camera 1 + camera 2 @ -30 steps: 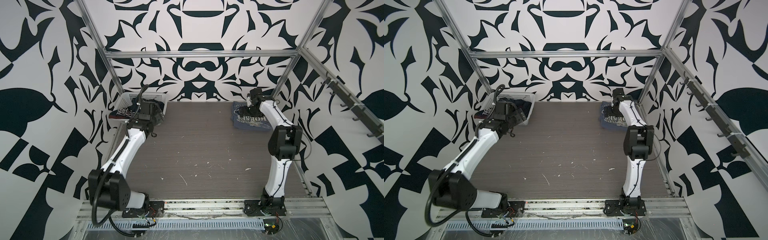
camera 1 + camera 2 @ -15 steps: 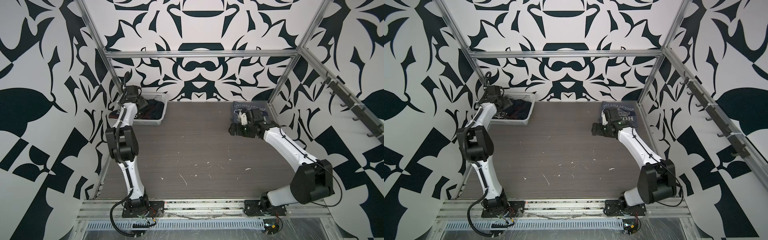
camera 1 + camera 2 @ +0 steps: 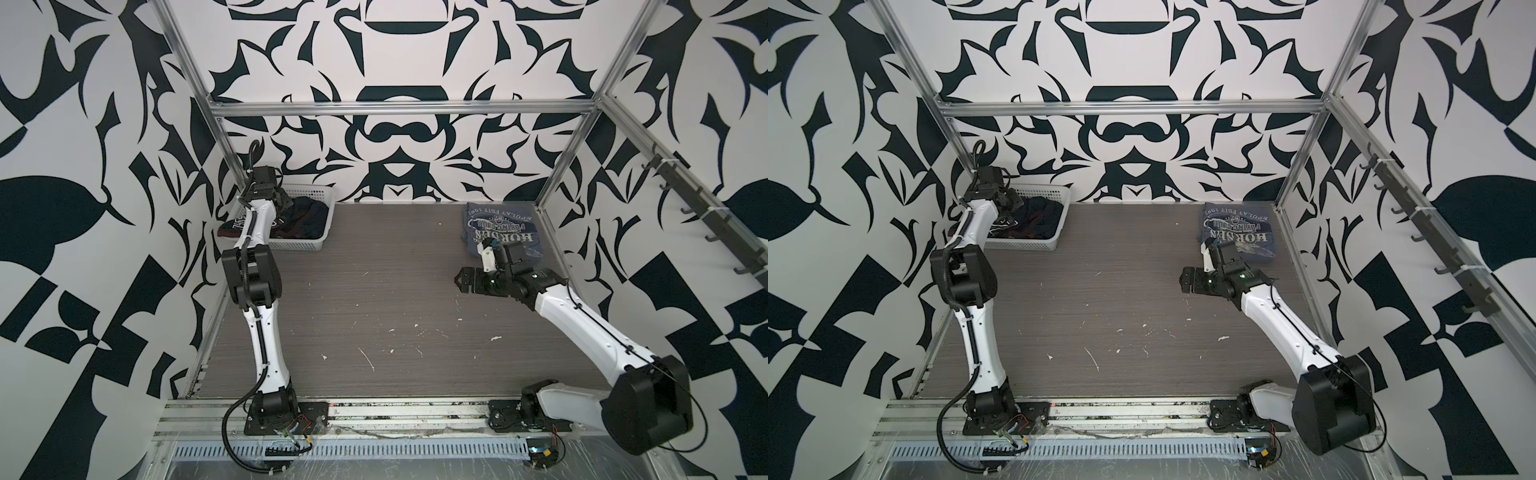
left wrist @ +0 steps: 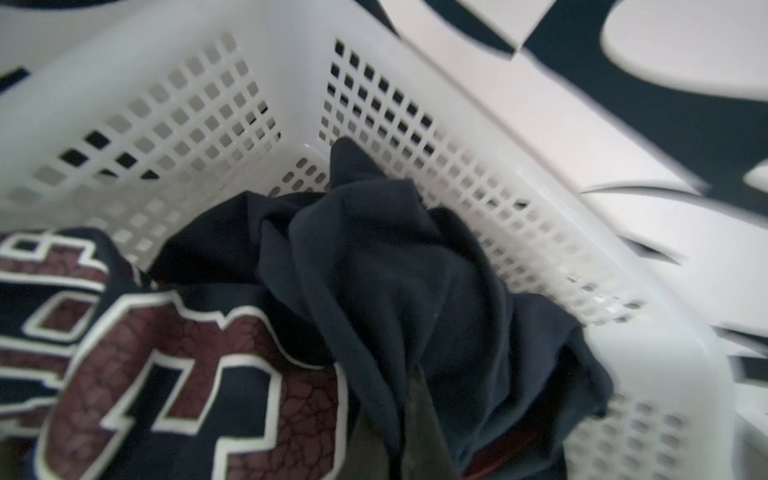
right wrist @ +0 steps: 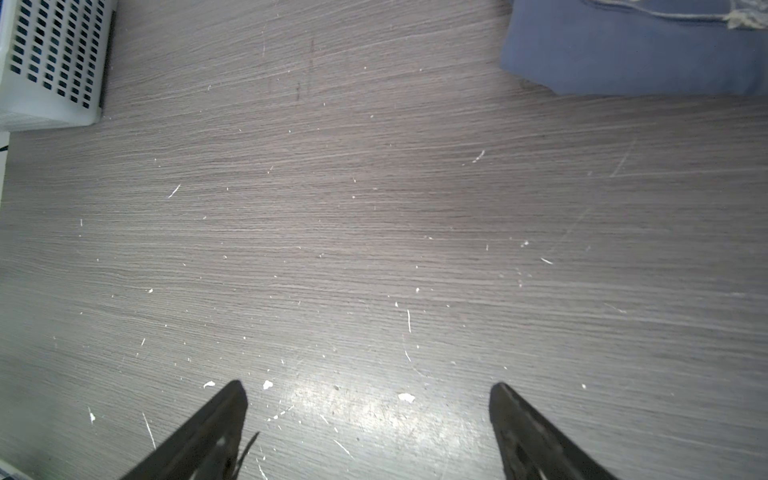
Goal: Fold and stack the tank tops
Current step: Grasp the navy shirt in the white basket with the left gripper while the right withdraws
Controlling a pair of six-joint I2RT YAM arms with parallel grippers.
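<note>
The left arm (image 3: 266, 353) and right arm (image 3: 582, 324) wore glossy white shells between chunky black joint housings (image 3: 251, 276). A thick black cable (image 3: 225, 432) looped from the left base; the right gripper (image 5: 368, 383) had tapered black fingers (image 5: 216, 424).

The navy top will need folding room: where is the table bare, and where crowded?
The wide middle of the grey wood-grain tabletop lies bare, between the white perforated plastic basket and the folded slate-blue tank top; only the open right gripper hangs over its right side. Crowded: the basket, where the left gripper pinches the dark navy tank top.
</note>
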